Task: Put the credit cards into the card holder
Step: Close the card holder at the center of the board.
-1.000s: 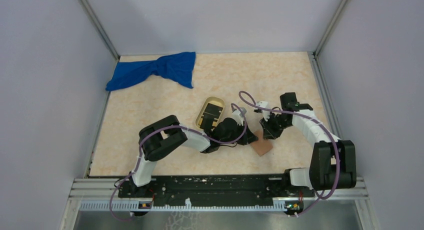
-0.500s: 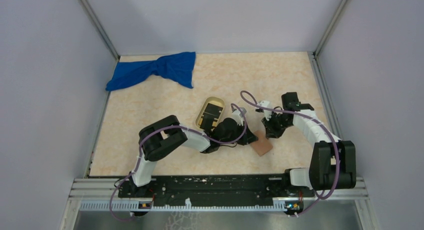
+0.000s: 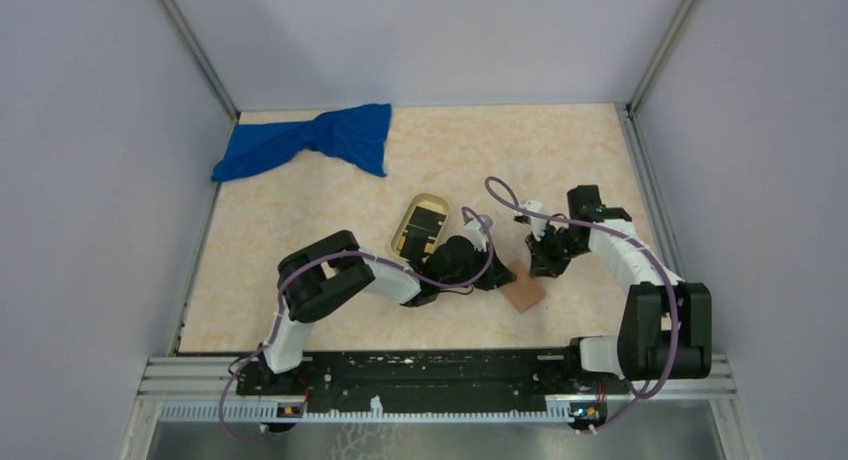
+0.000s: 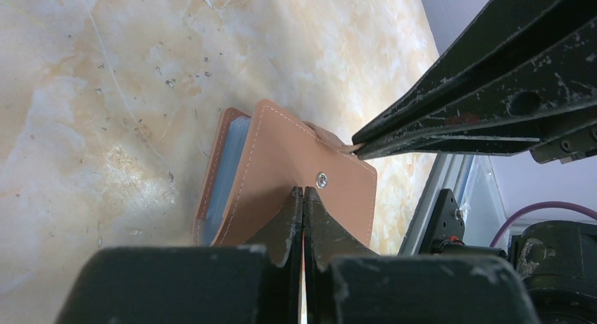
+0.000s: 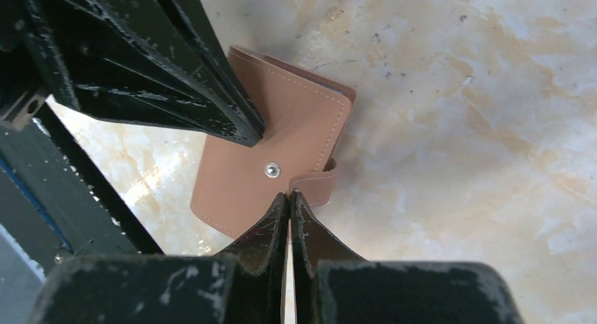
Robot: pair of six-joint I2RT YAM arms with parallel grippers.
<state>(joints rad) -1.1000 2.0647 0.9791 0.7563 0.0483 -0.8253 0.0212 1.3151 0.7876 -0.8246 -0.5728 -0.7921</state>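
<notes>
Right end effector point(image 5: 289, 195): jaws shut, tips at the strap point(image 5: 315, 187) beside the snap point(image 5: 271, 170); unclear whether pinching the strap or only touching it.
Left end effector point(image 4: 303, 191): jaws shut, tips pressing on the cover from the opposite side.
Card holder point(image 5: 299, 116): folded flat on the desk point(image 3: 300, 230), right under both sets of tips; blue-grey inside showing along one edge.
Key relation: strap end toward the right arm, so probably lifted open from there, with the left pinning.
Nearer arm: neither, both in contact.
Cards: black card point(image 3: 424, 223) in the oval tray point(image 3: 398, 238), close beyond the left arm; grey one not made out.
</notes>
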